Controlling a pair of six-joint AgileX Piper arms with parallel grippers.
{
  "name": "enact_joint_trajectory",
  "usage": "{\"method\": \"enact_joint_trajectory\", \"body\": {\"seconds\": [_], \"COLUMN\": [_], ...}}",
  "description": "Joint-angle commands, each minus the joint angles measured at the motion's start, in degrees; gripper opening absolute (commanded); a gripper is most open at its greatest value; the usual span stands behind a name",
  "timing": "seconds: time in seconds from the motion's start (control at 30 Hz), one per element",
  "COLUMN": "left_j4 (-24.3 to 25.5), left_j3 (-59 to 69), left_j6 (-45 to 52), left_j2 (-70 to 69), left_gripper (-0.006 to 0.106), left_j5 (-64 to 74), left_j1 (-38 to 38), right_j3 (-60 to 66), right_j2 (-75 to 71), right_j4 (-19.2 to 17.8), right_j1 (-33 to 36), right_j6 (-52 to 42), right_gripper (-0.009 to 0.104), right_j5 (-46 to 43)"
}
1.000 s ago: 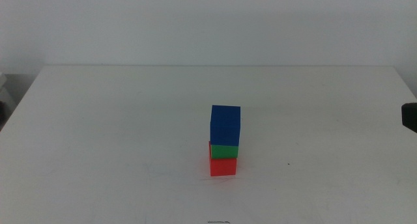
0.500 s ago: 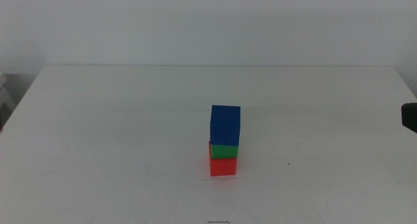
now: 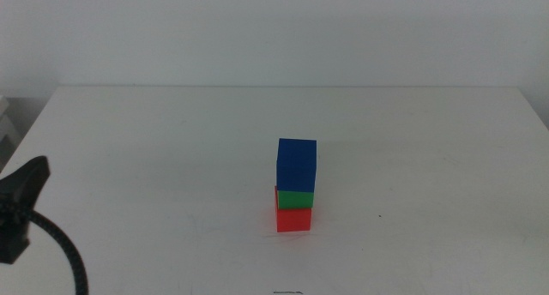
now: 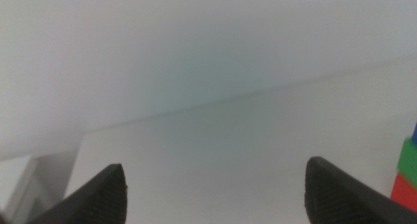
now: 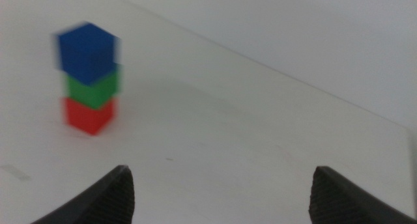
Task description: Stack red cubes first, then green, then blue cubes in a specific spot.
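We see the blue cube [image 5: 87, 49] atop the green cube [image 5: 93, 90] atop the red cube [image 5: 90, 114], blurred; right gripper [image 5: 221, 195] jaws spread wide, well apart from them.

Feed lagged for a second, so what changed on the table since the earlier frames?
The left arm has swung into the middle view at its left edge, and the dark shape at the right edge has left that view. Both grippers are open and empty. The blue cube, green cube and red cube stayed stacked.
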Motion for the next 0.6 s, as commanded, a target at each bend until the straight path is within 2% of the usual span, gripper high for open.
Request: {"method": "enact_joint_trajectory", "body": {"seconds": [0.0, 0.1, 0.2, 0.3, 0.4, 0.47, 0.57], "left_j4": [-3.17, -4.79, -5.11, -5.34, -8.12, -10.08, -9.94], "left_j3": [1.01, 4.69, 8.57, 12.09, 15.72, 18.06, 21.81], "left_j6": [-0.04, -0.04, -0.04, -0.04, -0.04, -0.04, -0.04], "left_j2": [0.19, -1.29, -4.22, -7.64, -11.92, -15.04, -18.75], "left_gripper": [0.094, 0.094, 0.094, 0.094, 0.094, 0.094, 0.094], "left_j5": [-11.28, -16.41, -17.80, -17.95, -17.89, -17.84, -17.84], "left_j1": [-0.13, -0.07, -0.07, -0.07, -0.02, -0.02, -0.02], "right_j3": [5.78, 14.77, 21.04, 25.22, 27.97, 29.71, 31.96], "right_j2": [-4.06, -9.89, -14.19, -17.97, -21.65, -23.68, -23.90], "right_j4": [0.02, 4.01, 7.22, 7.74, 7.65, 7.65, 7.39], "right_j1": [-4.75, -12.25, -18.70, -24.09, -28.42, -30.01, -31.04], "right_j6": [-0.44, -0.44, -0.44, -0.44, -0.44, -0.44, -0.44], "right_gripper": [0.089, 0.089, 0.089, 0.089, 0.089, 0.089, 0.089], "right_j5": [-10.20, -17.09, -18.61, -18.73, -18.72, -18.84, -19.17]}}
